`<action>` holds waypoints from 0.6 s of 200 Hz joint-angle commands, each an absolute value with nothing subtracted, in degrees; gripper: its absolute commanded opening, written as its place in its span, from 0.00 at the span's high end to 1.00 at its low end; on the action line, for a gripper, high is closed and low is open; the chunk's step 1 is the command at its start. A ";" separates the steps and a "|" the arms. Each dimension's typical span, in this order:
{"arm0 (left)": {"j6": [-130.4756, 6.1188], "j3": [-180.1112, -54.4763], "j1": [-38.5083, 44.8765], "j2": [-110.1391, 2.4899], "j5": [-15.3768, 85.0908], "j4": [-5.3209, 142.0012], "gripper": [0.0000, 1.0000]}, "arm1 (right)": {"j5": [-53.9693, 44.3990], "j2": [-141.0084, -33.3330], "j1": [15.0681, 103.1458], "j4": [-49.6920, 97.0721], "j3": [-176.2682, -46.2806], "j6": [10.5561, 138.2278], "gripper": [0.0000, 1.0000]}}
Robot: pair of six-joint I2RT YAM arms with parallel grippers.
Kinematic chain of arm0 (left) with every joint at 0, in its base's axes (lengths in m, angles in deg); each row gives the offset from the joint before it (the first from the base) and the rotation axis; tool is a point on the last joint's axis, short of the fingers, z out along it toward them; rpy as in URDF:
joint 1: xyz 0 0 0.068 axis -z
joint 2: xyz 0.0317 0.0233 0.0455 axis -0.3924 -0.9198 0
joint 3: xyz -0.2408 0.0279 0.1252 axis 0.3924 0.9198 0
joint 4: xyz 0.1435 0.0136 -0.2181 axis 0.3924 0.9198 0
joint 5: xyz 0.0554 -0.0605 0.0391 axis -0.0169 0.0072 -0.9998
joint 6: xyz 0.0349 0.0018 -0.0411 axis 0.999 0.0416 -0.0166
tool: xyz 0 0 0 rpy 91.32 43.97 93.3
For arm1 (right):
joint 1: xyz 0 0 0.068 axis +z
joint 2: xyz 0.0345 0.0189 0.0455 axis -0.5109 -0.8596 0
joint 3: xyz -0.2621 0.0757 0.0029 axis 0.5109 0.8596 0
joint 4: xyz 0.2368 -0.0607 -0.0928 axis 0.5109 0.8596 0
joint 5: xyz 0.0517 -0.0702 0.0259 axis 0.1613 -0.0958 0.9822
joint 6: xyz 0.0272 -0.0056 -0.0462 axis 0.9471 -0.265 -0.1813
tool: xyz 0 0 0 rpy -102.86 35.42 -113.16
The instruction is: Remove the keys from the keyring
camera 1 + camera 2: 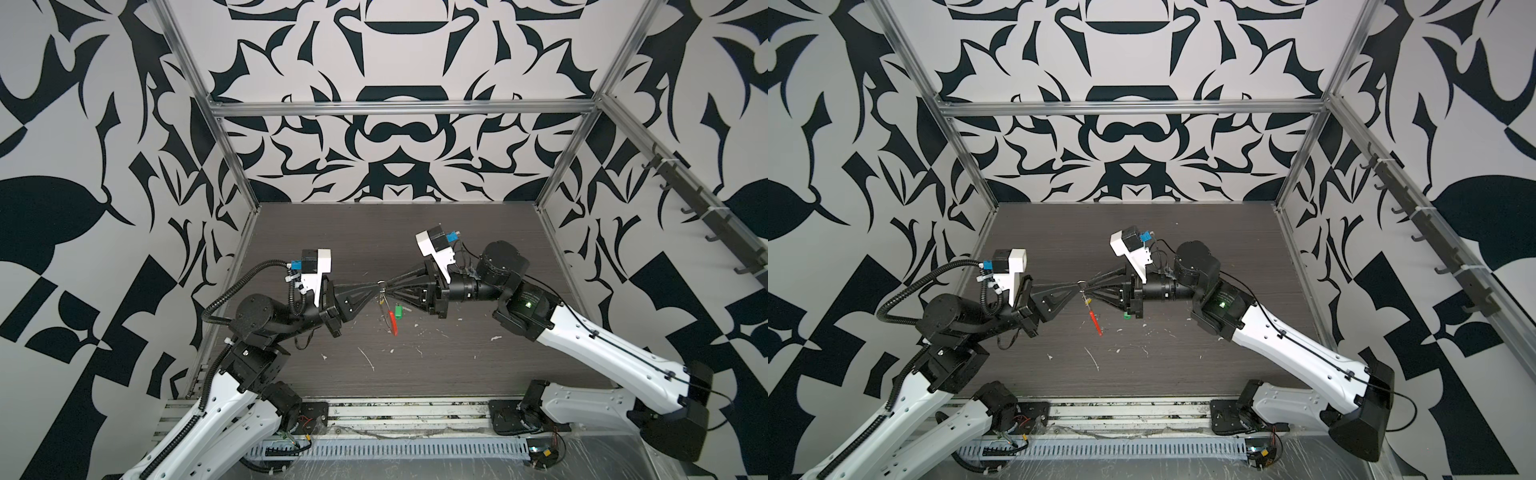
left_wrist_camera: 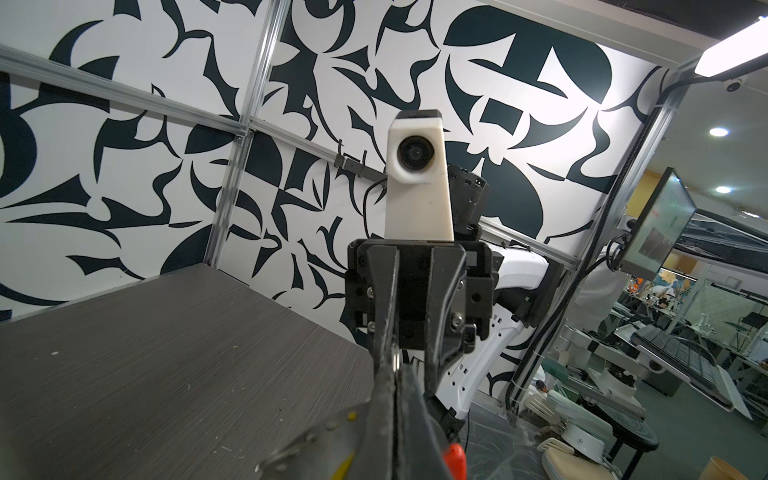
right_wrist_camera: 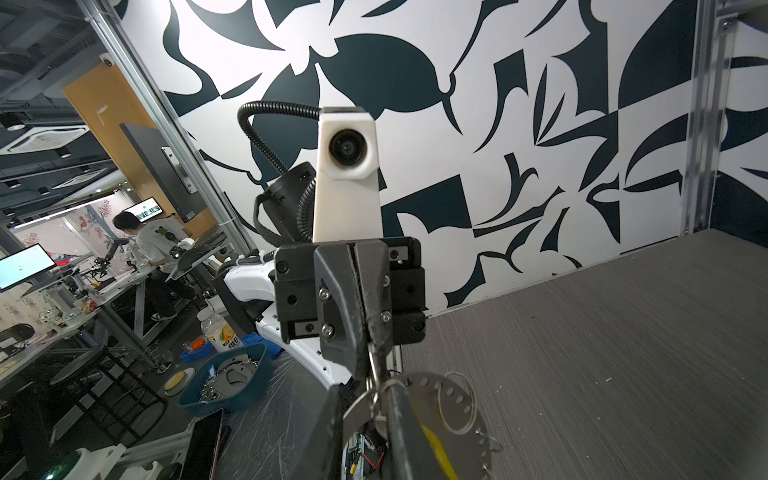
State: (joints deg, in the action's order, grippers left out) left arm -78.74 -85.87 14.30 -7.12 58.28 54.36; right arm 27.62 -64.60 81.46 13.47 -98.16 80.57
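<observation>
1. Bright, even white light from overhead in both top views. Only faint, soft shadows on the dark table [image 1: 415, 232]. Hard contrast on the black-and-white walls [image 1: 395, 145].
2. Slightly soft overall, with wide-angle stretching toward the left and right edges. Keyring [image 1: 393, 323] thin and barely resolved.
3. Left wrist view: overhead strip light [image 2: 733, 52] blown out to pure white, brightening the wall beside it. Round ceiling spots [image 2: 719, 132] likewise clipped.
4. Both wrist views: little fisheye bowing of the frame rails [image 2: 124, 97]. Sharp at middle distance, heavily blurred at closest range.
5. Right wrist view: glare on the patterned wall, a dimmer room beyond the enclosure, and an overexposed monitor [image 3: 23, 266].
</observation>
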 commanded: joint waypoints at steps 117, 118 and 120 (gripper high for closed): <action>-80.90 -86.42 14.25 -8.50 59.39 52.24 1.00 | 25.98 -64.02 81.35 13.95 -99.47 79.47 1.00; -80.90 -86.42 14.25 -8.50 59.35 52.29 1.00 | 25.96 -64.00 81.35 14.01 -99.53 79.37 1.00; -80.90 -86.45 14.23 -8.44 59.29 52.44 1.00 | 25.88 -64.00 81.37 14.26 -99.57 79.26 1.00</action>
State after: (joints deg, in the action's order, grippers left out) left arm -79.72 -85.87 14.28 -8.30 58.61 53.49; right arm 26.94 -65.06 81.29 13.54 -98.16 80.72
